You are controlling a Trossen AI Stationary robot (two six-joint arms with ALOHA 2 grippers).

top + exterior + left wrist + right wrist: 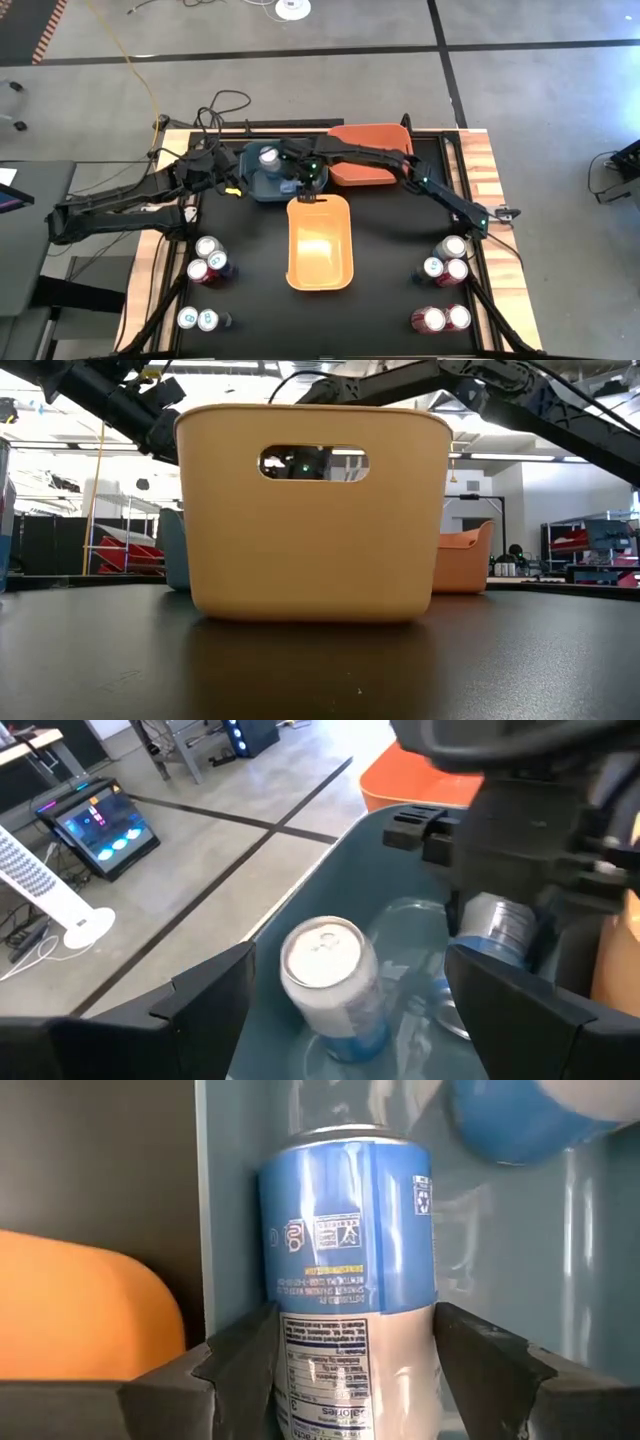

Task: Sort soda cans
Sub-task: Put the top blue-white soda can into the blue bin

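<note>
My right gripper [303, 180] reaches over the orange bin [365, 155] into the blue bin [258, 185] and is shut on a blue-and-white soda can [350, 1250]. A second, light can with blue marks [330, 975] stands upright on the blue bin's floor; it also shows in the high view [268, 156]. My left gripper [230, 185] hovers open over the bin's left side, one finger [205, 995] on either side of that can, touching nothing. The yellow bin [320, 245] stands in front. My right gripper pinches the can's round side wall [300, 1330] between its two fingers, at the white end nearest the wrist. The fingers slant down from the table's right side. The blue end [345, 1150] points away into the bin. Whether it rests on the floor, I cannot tell.
Three cans [210, 258] and two light cans [197, 319] stand at the table's left front. Three cans [447, 258] and two red ones [440, 318] stand at the right front. In the low view the yellow bin [310, 510] hides most of the table behind it.
</note>
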